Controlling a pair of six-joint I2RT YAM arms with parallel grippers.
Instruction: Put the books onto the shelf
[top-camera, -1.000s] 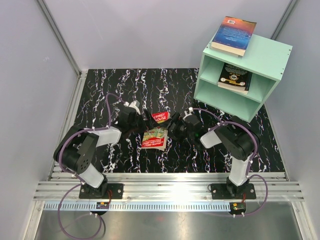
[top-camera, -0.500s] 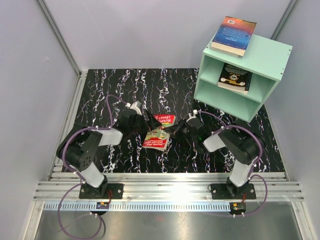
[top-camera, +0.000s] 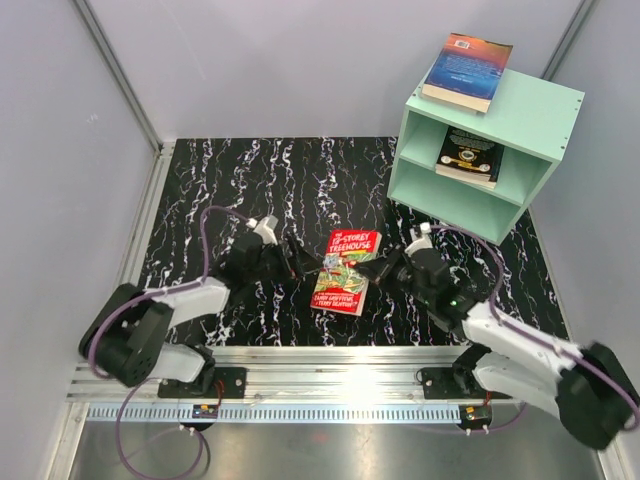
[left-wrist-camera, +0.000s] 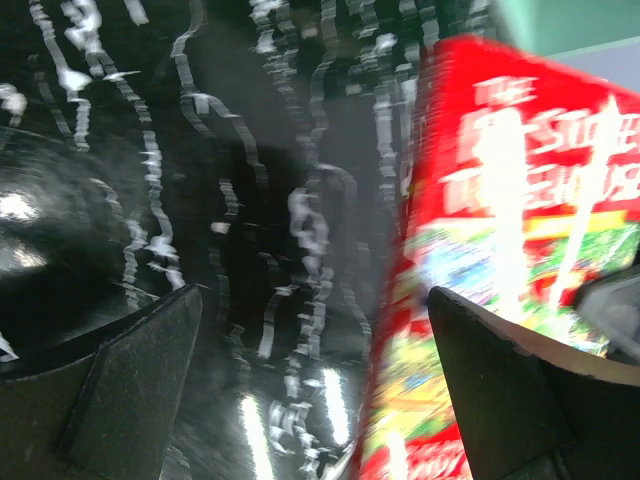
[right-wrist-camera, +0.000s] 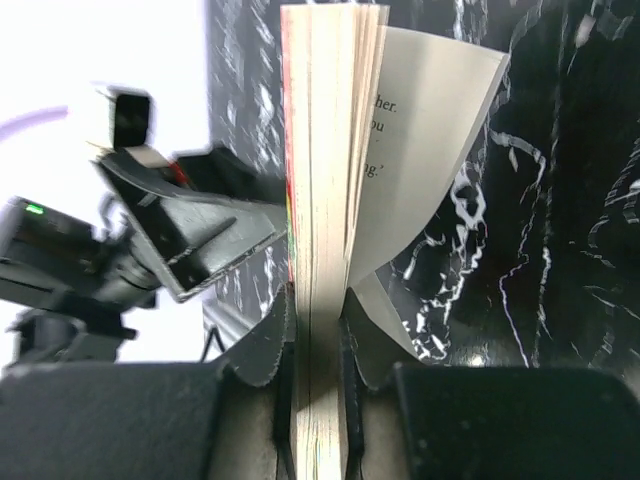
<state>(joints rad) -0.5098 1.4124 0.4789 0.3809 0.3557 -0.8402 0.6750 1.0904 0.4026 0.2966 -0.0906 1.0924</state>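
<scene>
Now | shelf (top-camera: 541, 111) upper compartment: black book (top-camera: 468, 152) | top: blue-orange book (top-camera: 468, 70)

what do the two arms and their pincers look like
The left arm and right arm have white shells between black joints, with purple cables trailing from them. The left pincer and right pincer are black, with flat, wedge-shaped fingers.

The counter (top-camera: 250, 170) is glossy black, marble-patterned with white veins, and mirrors the lights. The shelf (top-camera: 540, 110) has smooth, matt mint-green paint. In front of the shelf, the red book (top-camera: 345, 270) has a shiny paper cover and matt cream pages. The right pincer (right-wrist-camera: 318, 350) looks like matt black plastic. The rail (top-camera: 340, 380), farthest from the shelf, is brushed, gleaming metal.
</scene>
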